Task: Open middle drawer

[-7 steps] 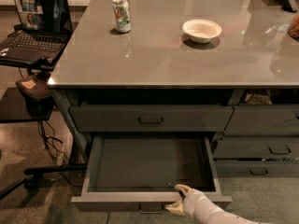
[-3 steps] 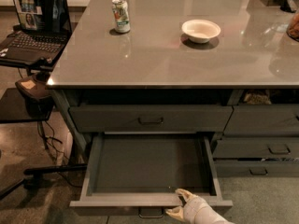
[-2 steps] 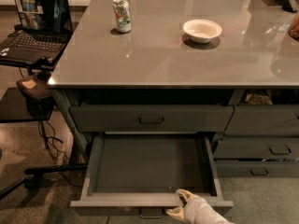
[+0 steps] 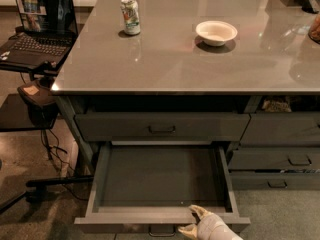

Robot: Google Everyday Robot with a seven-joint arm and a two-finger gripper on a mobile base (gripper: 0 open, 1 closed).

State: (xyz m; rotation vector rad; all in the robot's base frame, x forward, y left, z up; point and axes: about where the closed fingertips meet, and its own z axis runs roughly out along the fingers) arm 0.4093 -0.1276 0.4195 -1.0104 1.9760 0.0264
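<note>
The middle drawer [image 4: 160, 176] has slid a little nearer over the last couple of seconds and has barely moved in the final second. It now stands pulled far out below the closed top drawer [image 4: 162, 126], so the opening looks essentially done.

The gripper [image 4: 191, 220] has come down with it to the near front edge, just right of the small dark loop handle [image 4: 161, 230]. Its pale jaws are apart, one hooked over the front lip and one in front.

The drawer is matte dark grey with a plain, flat tray. Above it, the smooth grey countertop [image 4: 200, 64] is glossy and reflective, carrying a soda can [image 4: 130, 16] and a shallow white bowl [image 4: 216, 32].
</note>
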